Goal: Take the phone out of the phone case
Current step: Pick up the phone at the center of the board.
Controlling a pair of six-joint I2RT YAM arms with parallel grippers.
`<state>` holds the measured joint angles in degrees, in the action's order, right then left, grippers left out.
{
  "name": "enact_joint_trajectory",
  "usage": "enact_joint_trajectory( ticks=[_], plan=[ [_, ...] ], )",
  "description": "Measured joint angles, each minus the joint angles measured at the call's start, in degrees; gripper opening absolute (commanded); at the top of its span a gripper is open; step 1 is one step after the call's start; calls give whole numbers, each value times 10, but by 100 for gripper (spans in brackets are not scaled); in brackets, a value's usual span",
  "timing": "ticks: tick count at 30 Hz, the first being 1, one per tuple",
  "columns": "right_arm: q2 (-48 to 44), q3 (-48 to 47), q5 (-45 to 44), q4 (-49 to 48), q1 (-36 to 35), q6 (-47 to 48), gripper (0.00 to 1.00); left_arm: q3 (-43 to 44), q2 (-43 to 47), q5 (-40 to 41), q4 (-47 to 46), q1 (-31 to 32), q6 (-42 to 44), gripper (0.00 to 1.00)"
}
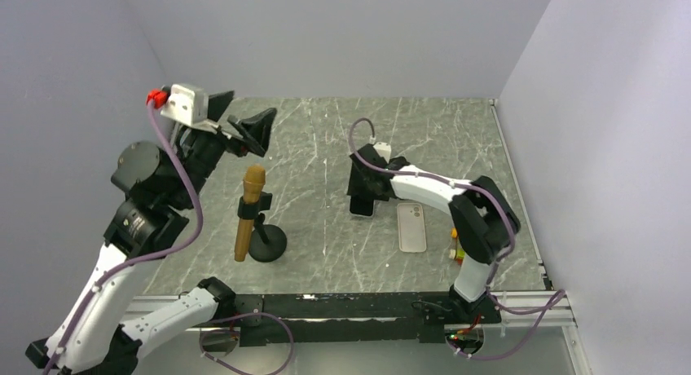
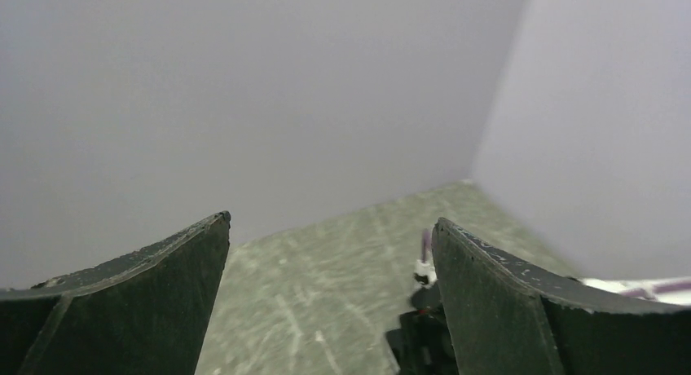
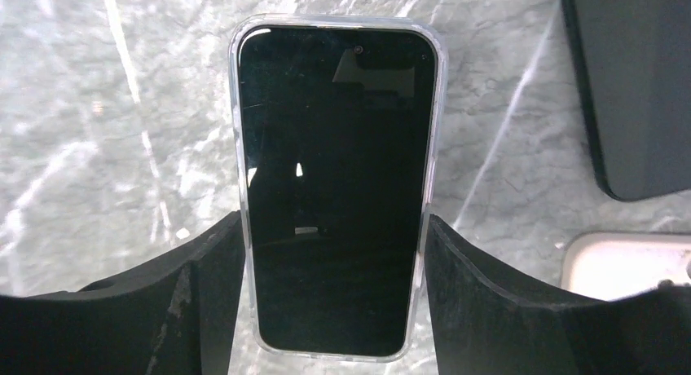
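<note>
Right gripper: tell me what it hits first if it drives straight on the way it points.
Most likely the table: the right gripper points down at it, fingers flanking the cased phone lying there. How much gap remains is unclear.

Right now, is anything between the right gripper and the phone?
Nothing visible is. The right gripper has a finger against each long side of the phone, which sits in its clear case. The left gripper hangs open, raised and off to the left.

dark-screened phone (image 3: pixel 334 187), screen up, fully seated in its clear phone case (image 3: pixel 235 147), lower half tight between the right jaws
</note>
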<state>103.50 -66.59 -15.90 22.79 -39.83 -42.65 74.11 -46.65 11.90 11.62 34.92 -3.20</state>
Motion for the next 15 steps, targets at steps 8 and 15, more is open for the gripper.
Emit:
enact_joint_trajectory(
  ticks=[8,15],
  plan=[
    [-206,85,62,-27,56,-32,0,93,-100,-223,24,4,-67,96],
    [-382,85,63,-23,63,-11,0,30,-154,-282,12,73,-73,91]
  ],
)
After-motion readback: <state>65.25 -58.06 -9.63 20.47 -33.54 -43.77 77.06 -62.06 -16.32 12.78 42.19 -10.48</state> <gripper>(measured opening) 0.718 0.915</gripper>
